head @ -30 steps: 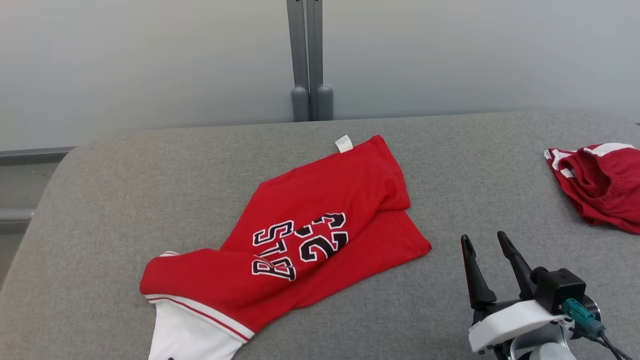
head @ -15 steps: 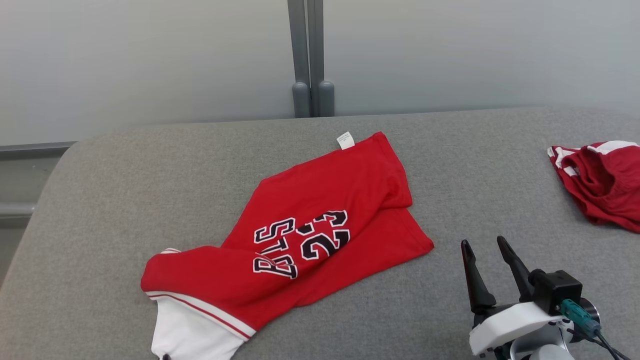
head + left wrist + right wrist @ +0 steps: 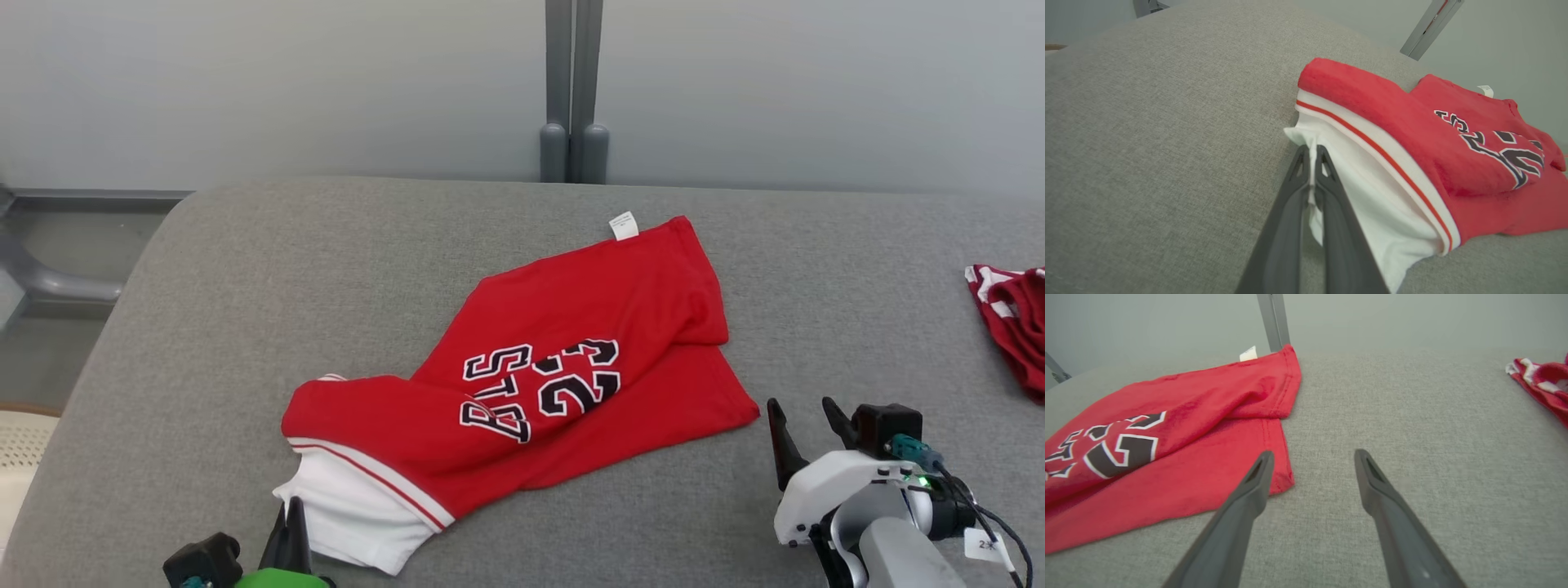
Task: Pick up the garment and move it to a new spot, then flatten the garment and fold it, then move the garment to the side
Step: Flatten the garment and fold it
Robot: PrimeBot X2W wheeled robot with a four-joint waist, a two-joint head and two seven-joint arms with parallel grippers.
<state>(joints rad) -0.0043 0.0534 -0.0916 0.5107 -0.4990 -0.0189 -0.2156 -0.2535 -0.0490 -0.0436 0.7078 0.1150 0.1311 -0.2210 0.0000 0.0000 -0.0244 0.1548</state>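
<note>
One wide grey cushion (image 3: 204, 269) underneath. Across its middle, crumpled red jersey (image 3: 571, 327); at far right edge, second red garment (image 3: 1012, 318). Holds right gripper (image 3: 800, 406) spread, empty, beside jersey's corner. Clamps jersey's white hem with left gripper (image 3: 1311, 150).

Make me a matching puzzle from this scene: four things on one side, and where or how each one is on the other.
Things:
1. left gripper
2. right gripper
3. jersey
4. tag

Place or state:
A. open, just right of the jersey
B. shut on the jersey's white end
C. at the jersey's far edge
D. lying rumpled on the grey cushion

Pairs: 1-B, 2-A, 3-D, 4-C
</note>
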